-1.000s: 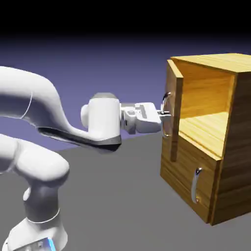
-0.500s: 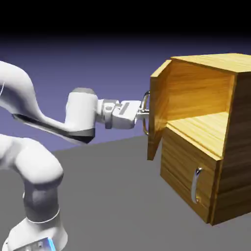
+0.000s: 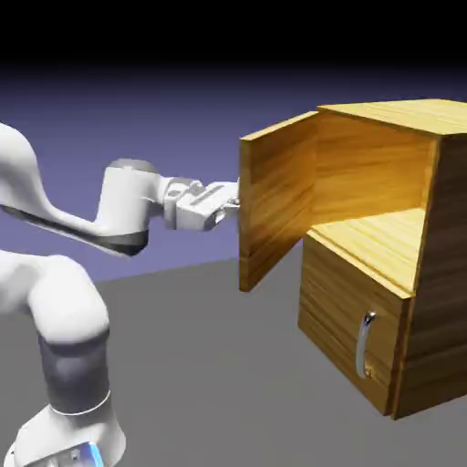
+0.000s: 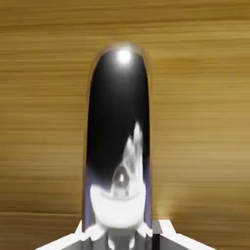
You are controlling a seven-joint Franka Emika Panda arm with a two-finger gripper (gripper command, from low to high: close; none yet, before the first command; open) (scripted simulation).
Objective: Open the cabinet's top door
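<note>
Top door (image 3: 278, 201) swung wide, prob. nearly done; gripper (image 4: 119, 234) clamped on its handle (image 4: 118, 136), centred in hand view. Left: maybe release.

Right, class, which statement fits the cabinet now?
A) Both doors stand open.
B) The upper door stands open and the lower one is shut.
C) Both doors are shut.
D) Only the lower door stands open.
B: the upper door is swung out, baring the compartment, while the lower door sits flush in front.
</note>
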